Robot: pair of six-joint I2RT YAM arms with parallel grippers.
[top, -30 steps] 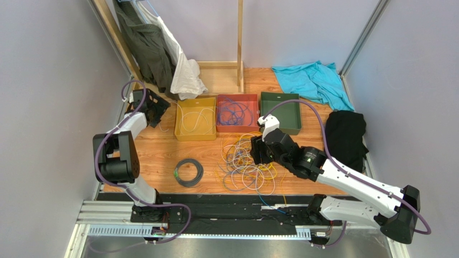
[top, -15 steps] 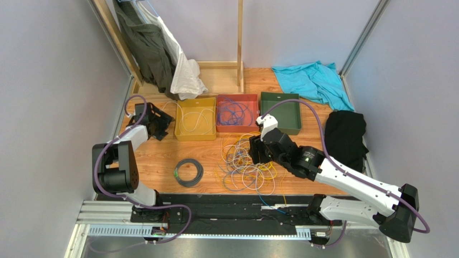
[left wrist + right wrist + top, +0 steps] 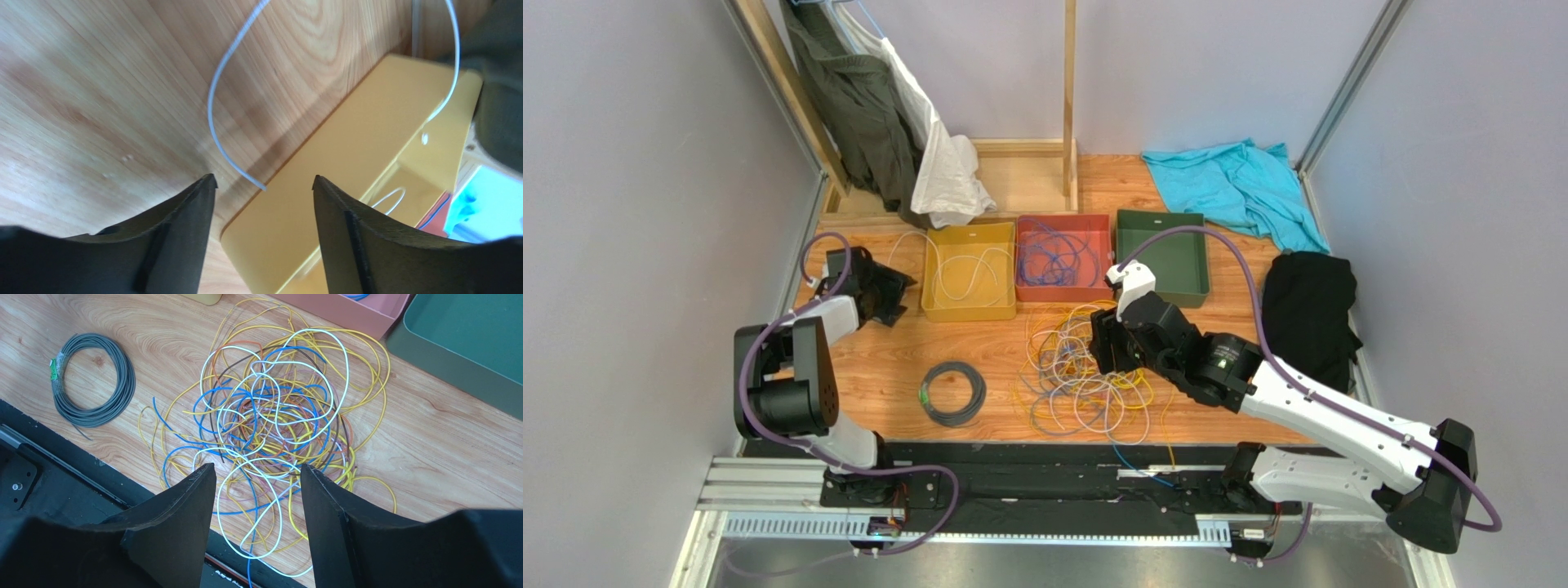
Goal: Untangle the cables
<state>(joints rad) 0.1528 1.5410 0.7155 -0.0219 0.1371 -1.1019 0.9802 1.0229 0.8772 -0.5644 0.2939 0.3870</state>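
Note:
The cables (image 3: 1090, 370) lie in a loose tangle of yellow, white and blue loops on the wood, in front of the bins. From the right wrist the cables (image 3: 276, 416) spread just beyond my right gripper (image 3: 258, 468), which hovers over them open, holding nothing. In the top view my right gripper (image 3: 1104, 348) sits at the tangle's right edge. My left gripper (image 3: 901, 289) stands open beside the left wall of the yellow bin (image 3: 967, 314). A single white cable (image 3: 212, 110) curves over the wood ahead of my left gripper (image 3: 264, 180) and ends by the yellow bin (image 3: 344, 153), untouched.
A red bin (image 3: 1063, 292) holds blue cables and a green bin (image 3: 1161, 294) stands to its right. A neat grey coil (image 3: 952, 392) with a green tag lies front left. Clothes hang at the back left, with teal cloth (image 3: 1234, 184) and black cloth (image 3: 1308, 312) on the right.
My left gripper has come nearer along the yellow bin's left side and its jaws have narrowed, still empty. The right arm has stayed still over the tangle.

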